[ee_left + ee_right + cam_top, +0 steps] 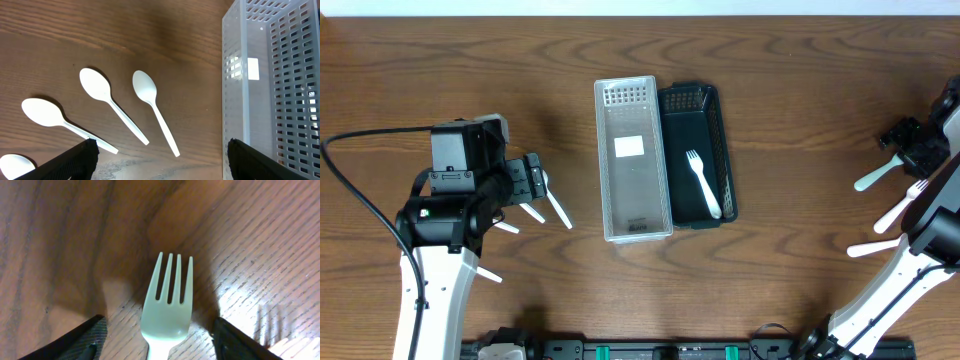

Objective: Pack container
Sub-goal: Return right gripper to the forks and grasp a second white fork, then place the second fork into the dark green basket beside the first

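Note:
A clear slotted container (633, 160) lies beside a black slotted tray (717, 120) that holds one white fork (703, 183). My left gripper (535, 183) is open and empty above several white spoons (557, 207). In the left wrist view the spoons (152, 107) lie on the wood ahead of the open jaws (160, 167), with the clear container (270, 85) at the right. My right gripper (903, 148) is open, low over a pale fork (876, 173). In the right wrist view that fork's head (167, 305) lies between the open jaws (160, 337), touching neither.
Two more white forks (902, 205) (873, 246) lie on the table near the right gripper. Another spoon (488, 272) lies beside the left arm. A black cable (360, 215) loops at the far left.

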Controlling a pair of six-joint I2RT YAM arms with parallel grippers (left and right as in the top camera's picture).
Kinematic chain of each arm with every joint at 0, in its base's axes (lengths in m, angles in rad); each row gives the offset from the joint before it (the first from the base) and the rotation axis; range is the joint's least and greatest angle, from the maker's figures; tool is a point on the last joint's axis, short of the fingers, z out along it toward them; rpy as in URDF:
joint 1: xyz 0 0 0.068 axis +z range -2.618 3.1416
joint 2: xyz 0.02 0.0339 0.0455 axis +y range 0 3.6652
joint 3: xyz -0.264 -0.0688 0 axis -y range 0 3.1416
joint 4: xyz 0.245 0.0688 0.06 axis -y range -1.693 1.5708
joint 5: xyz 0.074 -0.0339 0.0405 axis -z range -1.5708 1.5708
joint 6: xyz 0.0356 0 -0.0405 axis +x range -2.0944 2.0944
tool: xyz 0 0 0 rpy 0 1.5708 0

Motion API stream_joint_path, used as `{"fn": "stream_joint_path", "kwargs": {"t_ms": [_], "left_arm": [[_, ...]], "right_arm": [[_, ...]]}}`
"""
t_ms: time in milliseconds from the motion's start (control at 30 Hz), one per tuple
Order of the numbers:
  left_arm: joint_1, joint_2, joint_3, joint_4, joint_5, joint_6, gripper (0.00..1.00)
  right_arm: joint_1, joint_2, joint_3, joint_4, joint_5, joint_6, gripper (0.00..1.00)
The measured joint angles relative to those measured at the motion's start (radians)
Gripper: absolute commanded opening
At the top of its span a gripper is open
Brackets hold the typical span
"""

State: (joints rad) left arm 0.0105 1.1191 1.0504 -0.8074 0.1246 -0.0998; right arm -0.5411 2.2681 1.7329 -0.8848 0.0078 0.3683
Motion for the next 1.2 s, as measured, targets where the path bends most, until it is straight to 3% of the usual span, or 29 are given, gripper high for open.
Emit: {"fn": "stream_joint_path", "kwargs": {"t_ms": [133, 500, 600, 967, 1200], "left_arm": [[0.0, 0.0, 0.0, 0.0, 0.0, 0.0, 0.85], [0.0, 0.0, 0.0, 0.0, 0.0, 0.0, 0.85], [0.0, 0.0, 0.0, 0.0, 0.0, 0.0, 0.85], [0.0, 0.0, 0.0, 0.0, 0.0, 0.0, 0.85], [0.0, 0.0, 0.0, 0.0, 0.0, 0.0, 0.85]], "right_arm": [[0.0, 0.0, 0.0, 0.002, -0.001, -0.007, 0.45], [0.0, 0.002, 0.0, 0.005, -0.001, -0.008, 0.15], [0.0, 0.002, 0.0, 0.008, 0.0, -0.01, 0.01], [0.017, -0.015, 0.0, -0.08, -0.008, -0.01, 0.01], [0.192, -0.246, -0.01, -0.139, -0.039, -0.009, 0.01]]}}
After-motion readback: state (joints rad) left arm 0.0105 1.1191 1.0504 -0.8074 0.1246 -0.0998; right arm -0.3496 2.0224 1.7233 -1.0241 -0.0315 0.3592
